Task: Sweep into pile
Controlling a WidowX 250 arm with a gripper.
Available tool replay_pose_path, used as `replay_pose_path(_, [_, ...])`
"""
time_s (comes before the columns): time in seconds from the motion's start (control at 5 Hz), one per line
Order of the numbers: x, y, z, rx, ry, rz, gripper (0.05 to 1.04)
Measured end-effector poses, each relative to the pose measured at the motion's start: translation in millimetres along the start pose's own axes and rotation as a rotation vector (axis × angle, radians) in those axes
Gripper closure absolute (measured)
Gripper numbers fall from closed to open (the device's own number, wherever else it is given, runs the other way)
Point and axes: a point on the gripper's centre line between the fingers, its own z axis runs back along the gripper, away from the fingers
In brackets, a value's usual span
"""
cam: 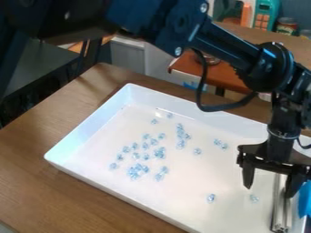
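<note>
Camera view looks down at a slant on a brown wooden counter point(57, 195), its grain running softly under a white tray point(124, 195). The tray sits askew, one corner toward the left of the view and another toward the back, with raised walls; the left wall looks faintly blue. Brown wood shows in front of it and along its back side.

Small pale-blue bits point(137, 171) lie scattered on the tray floor. Most are in a loose spread in the left and middle part, bunched closer in a few spots, with a pair farther right and two single bits nearer the front.

The arm point(228, 43) crosses from the upper left to the right, a black cable point(206, 108) looping beneath it. Its claw point(268, 191) hangs over the right part of the tray, its two fingers wide apart. A silver metal piece point(280, 209) stands out below, near the right-hand finger; whether they touch I cannot tell. A bright blue thing point(305, 200) is just beside it at the right edge.

Behind the counter are a reddish-brown surface point(182, 66) and a pale cabinet point(127, 57), with a grey surface point(39, 63) at left. At the upper right, a teal thing point(265, 13), an orange one point(246, 14) and a can point(287, 26) stand together.
</note>
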Motion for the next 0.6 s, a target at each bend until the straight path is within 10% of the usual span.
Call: replay_pose_path(0.6, [-2.8, -11.5, 4.1, -0.053, 0.001, -0.017, 0.077])
